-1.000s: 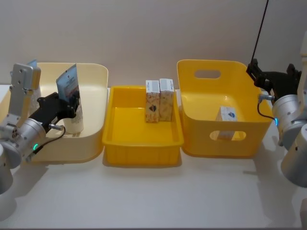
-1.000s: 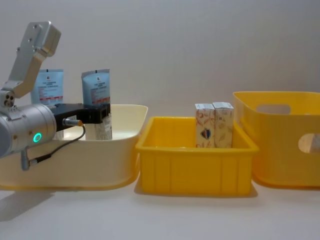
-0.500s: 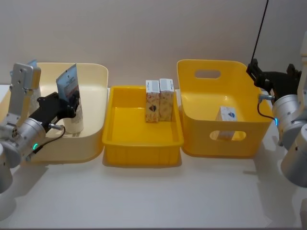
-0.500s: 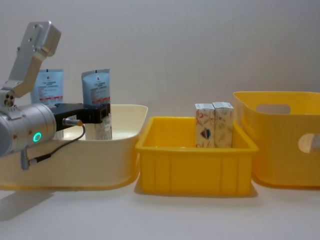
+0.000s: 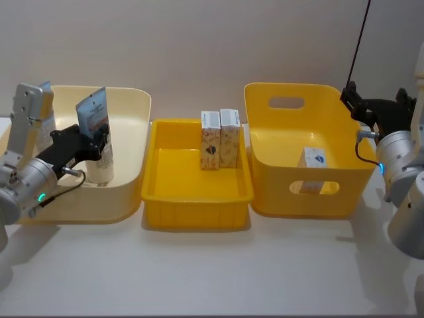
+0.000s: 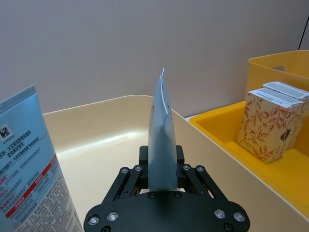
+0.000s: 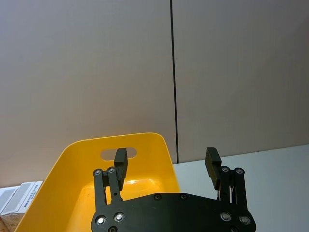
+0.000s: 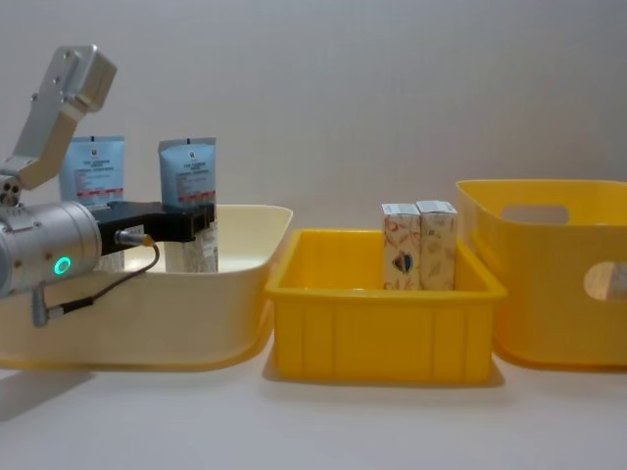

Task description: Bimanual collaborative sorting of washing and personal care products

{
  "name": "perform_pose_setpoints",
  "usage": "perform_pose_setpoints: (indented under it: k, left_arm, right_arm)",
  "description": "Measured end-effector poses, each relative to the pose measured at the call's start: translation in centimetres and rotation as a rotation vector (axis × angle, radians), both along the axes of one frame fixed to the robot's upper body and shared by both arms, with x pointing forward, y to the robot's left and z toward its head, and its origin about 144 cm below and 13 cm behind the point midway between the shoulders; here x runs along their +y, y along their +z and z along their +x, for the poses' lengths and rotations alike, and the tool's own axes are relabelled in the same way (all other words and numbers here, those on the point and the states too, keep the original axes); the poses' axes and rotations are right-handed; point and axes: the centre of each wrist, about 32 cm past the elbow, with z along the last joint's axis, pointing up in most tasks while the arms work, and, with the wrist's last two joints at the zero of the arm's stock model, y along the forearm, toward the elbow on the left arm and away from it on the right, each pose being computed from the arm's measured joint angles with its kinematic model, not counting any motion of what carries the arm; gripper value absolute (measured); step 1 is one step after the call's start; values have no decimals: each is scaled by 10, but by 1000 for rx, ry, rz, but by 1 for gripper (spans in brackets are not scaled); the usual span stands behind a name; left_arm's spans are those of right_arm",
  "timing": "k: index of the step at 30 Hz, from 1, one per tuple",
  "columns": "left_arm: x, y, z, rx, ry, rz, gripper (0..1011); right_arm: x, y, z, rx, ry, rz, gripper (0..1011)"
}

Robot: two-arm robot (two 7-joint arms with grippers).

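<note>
Your left arm is drawing back slightly toward your left compared with a moment ago, and the pouch [image 5: 93, 120] is shifting with it. Your left tool [image 5: 99, 140] is clenching that pouch low on its blue part, holding it upright over the cream bin [image 5: 136, 109]. The pouch's white lower end is hanging inside the bin, and the bin wall is hiding whether it is touching the floor.

A second pouch [image 8: 95, 171] is standing farther back in the same bin. Your arm is covering part of it, and the left wrist view is cutting it off at the edge.

Two cartons [image 5: 220, 138] are standing side by side, touching, at the back of the shallow yellow tray [image 5: 195, 199] in the middle of the desk [image 5: 199, 271].

Your right tool [image 7: 165, 159] is hovering released, fingers wide apart, just beside the deep yellow bin [image 5: 278, 199]. A small white box [image 5: 314, 159] is sitting inside that bin. Its blue mark is too small to make out, and the front wall is partly hiding its lower end.
</note>
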Motion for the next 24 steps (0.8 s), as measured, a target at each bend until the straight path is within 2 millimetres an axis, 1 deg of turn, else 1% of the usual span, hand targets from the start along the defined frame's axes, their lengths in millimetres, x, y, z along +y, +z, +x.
perform_pose_setpoints:
  k: [14, 24]
  left_arm:
    - [26, -1, 20, -16, -74, -5, 278]
    - [34, 1, 28, -38, -105, -29, 278]
  right_arm:
    - [0, 0, 0, 0, 0, 0, 1001]
    - [0, 0, 0, 0, 0, 0, 1001]
